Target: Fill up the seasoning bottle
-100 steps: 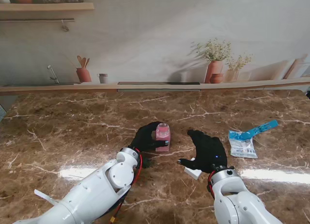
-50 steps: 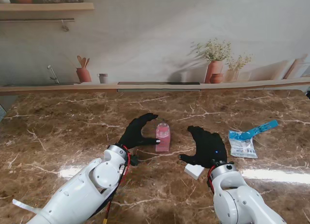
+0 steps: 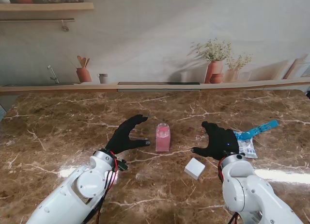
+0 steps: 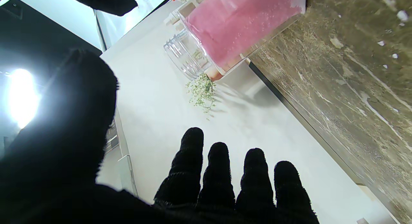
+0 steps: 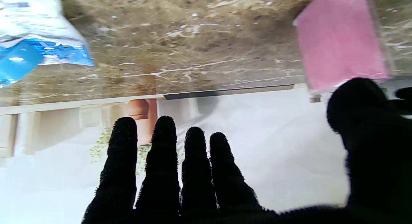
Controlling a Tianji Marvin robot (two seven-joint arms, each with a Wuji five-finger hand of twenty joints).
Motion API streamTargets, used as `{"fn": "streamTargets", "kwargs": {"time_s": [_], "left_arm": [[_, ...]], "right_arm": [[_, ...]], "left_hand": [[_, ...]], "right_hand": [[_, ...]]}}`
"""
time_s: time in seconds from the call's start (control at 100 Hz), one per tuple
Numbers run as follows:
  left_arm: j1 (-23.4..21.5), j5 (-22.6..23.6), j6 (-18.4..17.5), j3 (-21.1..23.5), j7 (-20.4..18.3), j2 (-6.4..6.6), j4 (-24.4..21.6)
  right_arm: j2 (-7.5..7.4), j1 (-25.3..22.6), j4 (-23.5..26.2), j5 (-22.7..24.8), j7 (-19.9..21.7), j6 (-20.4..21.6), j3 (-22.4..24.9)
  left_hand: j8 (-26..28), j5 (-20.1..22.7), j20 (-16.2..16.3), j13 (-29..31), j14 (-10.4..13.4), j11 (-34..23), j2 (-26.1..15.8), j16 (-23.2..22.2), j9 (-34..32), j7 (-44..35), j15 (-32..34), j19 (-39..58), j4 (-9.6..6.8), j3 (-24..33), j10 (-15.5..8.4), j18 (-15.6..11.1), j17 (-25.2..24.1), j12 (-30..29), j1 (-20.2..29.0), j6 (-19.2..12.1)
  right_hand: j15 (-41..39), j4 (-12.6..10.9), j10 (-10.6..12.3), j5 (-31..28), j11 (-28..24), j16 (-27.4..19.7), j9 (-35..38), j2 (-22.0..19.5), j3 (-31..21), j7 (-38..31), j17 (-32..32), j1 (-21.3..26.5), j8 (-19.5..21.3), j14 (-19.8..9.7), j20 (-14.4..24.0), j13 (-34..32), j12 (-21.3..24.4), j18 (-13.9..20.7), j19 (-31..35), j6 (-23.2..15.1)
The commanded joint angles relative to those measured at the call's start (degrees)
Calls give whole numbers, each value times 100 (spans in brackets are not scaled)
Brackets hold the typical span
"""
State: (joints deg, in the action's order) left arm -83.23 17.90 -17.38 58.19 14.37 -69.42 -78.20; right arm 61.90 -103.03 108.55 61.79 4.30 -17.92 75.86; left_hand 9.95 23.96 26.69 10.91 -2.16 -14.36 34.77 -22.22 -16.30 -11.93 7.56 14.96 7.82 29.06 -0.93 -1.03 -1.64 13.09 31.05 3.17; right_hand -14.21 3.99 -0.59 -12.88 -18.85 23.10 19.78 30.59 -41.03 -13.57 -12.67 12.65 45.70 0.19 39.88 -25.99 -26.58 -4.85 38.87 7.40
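The left hand (image 3: 127, 136) hovers over the table (image 3: 58, 136) with its fingers spread and holding nothing; thumb and forefinger form a wide C that faces the bottle (image 3: 162, 137) on its right, with a clear gap between them. Its wrist view shows four fingers (image 4: 219, 175) side by side and the thumb (image 4: 70, 114) held well apart, the bottle (image 4: 238, 27) beyond them.

The right hand (image 3: 218, 141) is also spread and empty, thumb pointing left toward the bottle but well short of it. Its fingers lie beside the packet (image 3: 244, 142), overlapping that packet's left edge in the stand view; whether they touch it I cannot tell. In its wrist view the four fingers (image 5: 161, 166) are close together, the thumb (image 5: 363, 121) off to one side, with the bottle (image 5: 338, 40) and the packet (image 5: 35, 40) beyond.

The bottle stands upright between the two hands, clear-walled and filled nearly to the neck with pink powder, without a cap. A small white block (image 3: 194, 168) lies on the table nearer to me, between bottle and right arm. The blue-and-white packet lies flat at the right.
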Motion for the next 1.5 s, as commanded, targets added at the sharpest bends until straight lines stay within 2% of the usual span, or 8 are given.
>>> {"fn": "streamTargets", "kwargs": {"time_s": [0.0,0.21,0.48,0.75,0.79,0.87,0.96,1.49], "left_arm": [[-76,28,-71,22,10,46,-43],[-149,74,-276,113,107,42,-102],[-196,140,-394,157,153,48,-103],[-143,82,-433,132,170,29,3],[-140,92,-428,135,192,24,9],[-136,98,-419,142,217,19,15],[-136,109,-414,145,252,12,19],[-217,228,-365,229,270,39,-82]], "right_arm": [[-50,17,-31,55,123,-91,152],[-87,202,-233,297,506,-196,594],[-176,513,-651,643,1214,-98,1082],[-325,995,-1206,1194,2051,788,1420],[-347,1096,-1321,1217,2098,937,1432],[-391,1348,-1629,1184,2114,1155,1400],[-440,1622,-1962,1192,2155,1392,1333],[-662,2928,-3908,964,1816,2126,349]], "left_hand": [[-93,114,-99,124,127,117,-161,80,-68,135,-66,158,-180,-244,5,-257,21,-87,14,47],[-77,249,-117,218,71,110,-210,80,-221,98,-31,244,-224,-240,46,-224,38,-87,105,76],[-73,258,-176,214,78,134,-218,89,-246,103,-31,274,-232,-213,52,-221,9,-93,106,86],[-60,278,-209,224,80,122,-236,88,-268,85,-21,279,-233,-165,59,-235,6,-84,102,82],[-55,292,-209,235,84,117,-232,87,-282,76,-16,286,-233,-156,53,-235,11,-81,103,80],[-50,294,-215,241,84,117,-260,87,-291,69,-14,292,-233,-139,56,-242,9,-80,92,83],[-44,302,-221,250,81,115,-262,85,-302,61,-10,297,-234,-116,60,-238,5,-79,97,76],[-23,324,-255,274,81,112,-291,85,-339,30,-5,285,-222,-16,72,-248,-2,-74,114,80]], "right_hand": [[141,-197,58,-175,131,-158,146,-72,43,141,-37,-68,-110,28,-154,-162,145,-59,-134,4],[107,-205,88,-572,78,-155,595,-6,49,84,-142,113,-232,-20,-175,-428,146,-70,-39,-60],[566,-236,104,-478,505,-596,577,131,96,246,-32,379,-661,-93,-508,-249,489,14,-225,-74],[758,-310,228,-321,754,-908,414,308,303,458,337,1017,-927,-299,-729,233,745,179,-507,-138],[733,-287,247,-335,753,-953,410,306,-299,466,341,972,-980,-313,-757,251,786,184,-512,-160],[704,52,250,-359,646,-983,537,569,-1396,431,341,779,-1026,-341,-789,264,779,197,-501,-198],[691,154,315,-443,632,-1008,587,711,-1809,382,310,717,-1040,-394,-801,236,830,193,-485,-270],[464,379,362,-798,439,-941,1015,1202,-2243,109,117,732,-1050,-406,-797,-163,800,125,-277,-381]]}}
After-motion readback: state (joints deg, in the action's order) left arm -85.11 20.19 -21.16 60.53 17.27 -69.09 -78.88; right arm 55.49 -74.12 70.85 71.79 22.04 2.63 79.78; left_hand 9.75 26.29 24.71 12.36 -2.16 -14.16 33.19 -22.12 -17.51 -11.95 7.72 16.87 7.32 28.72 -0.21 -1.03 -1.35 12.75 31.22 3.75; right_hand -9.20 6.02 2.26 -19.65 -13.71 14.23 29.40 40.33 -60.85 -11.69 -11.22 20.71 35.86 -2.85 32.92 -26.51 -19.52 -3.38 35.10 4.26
